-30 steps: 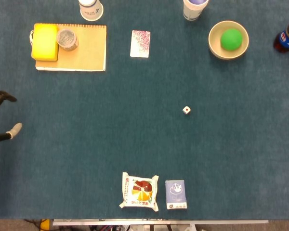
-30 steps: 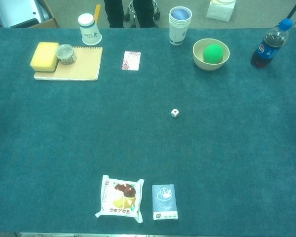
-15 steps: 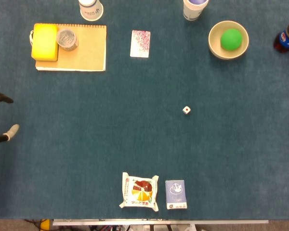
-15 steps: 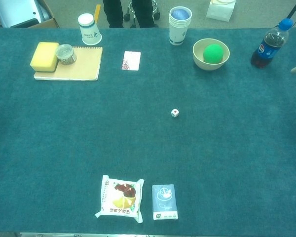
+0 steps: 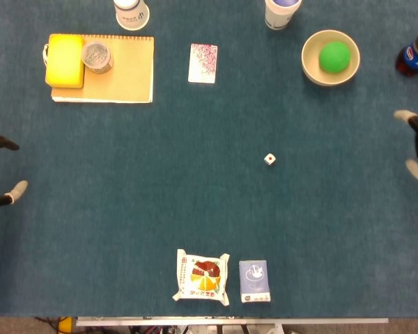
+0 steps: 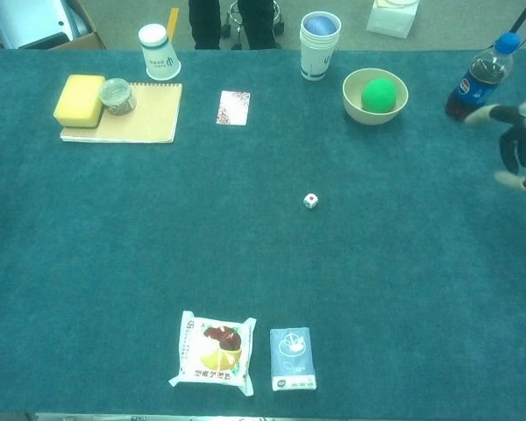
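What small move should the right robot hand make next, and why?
Probably ease a little further to the left. The right robot hand is open, holds nothing and hovers just beside the bottle, not touching it, fingers pointing left; the bottle stands upright at the table's far right edge.

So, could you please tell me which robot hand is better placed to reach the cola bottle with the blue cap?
The right robot hand: it hovers open beside the cola bottle.

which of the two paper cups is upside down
The left cup, white with a small logo, beside the notebook. It stands mouth down, wider at the bottom. The other cup near the bowl is upright, its blue inside showing.
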### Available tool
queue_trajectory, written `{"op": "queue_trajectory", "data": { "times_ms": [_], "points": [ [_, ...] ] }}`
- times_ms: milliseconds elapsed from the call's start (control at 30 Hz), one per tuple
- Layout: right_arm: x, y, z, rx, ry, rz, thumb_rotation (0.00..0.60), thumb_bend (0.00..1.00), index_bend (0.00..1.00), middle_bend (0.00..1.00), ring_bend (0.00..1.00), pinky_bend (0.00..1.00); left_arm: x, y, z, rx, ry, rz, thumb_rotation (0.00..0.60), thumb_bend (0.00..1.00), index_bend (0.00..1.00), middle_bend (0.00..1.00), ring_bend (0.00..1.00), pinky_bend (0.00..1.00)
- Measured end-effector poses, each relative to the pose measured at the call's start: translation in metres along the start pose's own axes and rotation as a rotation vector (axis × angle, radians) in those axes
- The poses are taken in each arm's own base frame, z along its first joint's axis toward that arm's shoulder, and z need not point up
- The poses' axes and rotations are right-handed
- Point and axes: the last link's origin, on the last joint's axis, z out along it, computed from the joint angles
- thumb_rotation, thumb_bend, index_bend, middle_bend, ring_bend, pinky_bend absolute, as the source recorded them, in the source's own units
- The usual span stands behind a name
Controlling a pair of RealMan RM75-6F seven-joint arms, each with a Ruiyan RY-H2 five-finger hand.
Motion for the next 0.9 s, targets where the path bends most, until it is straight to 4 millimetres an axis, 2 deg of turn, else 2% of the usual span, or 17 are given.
{"op": "queue_trajectory", "data": {
  "times_ms": [67,133,333,533,900],
  "points": [
    [0.006,-0.006,0.007,0.018,-0.008,-0.015,0.600,0.95,0.16,0.94,0.80,1.00,-0.001,0.000,0.001,-0.002,-0.002,-0.004,0.600,0.18,0.36,0.34,0.35,0.61],
    [0.011,-0.013,0.016,0.037,-0.018,-0.028,0.600,1.00,0.16,0.99,0.86,1.00,-0.002,-0.001,0.002,-0.004,-0.004,-0.007,0.600,0.18,0.36,0.34,0.35,0.61],
    [0.025,-0.034,0.038,0.081,-0.048,-0.057,0.600,1.00,0.19,1.00,0.98,1.00,-0.004,-0.003,0.004,-0.005,-0.011,-0.014,0.600,0.18,0.36,0.34,0.35,0.61],
    [0.033,-0.055,0.058,0.114,-0.092,-0.083,0.600,1.00,0.20,1.00,0.99,1.00,-0.005,-0.008,0.002,0.008,-0.008,-0.023,0.600,0.18,0.36,0.34,0.35,0.61],
    [0.018,-0.093,0.090,0.203,-0.181,-0.092,0.600,1.00,0.21,1.00,1.00,1.00,-0.005,-0.011,0.001,0.013,-0.011,-0.025,0.600,0.18,0.36,0.34,0.35,0.61]
  ]
}}
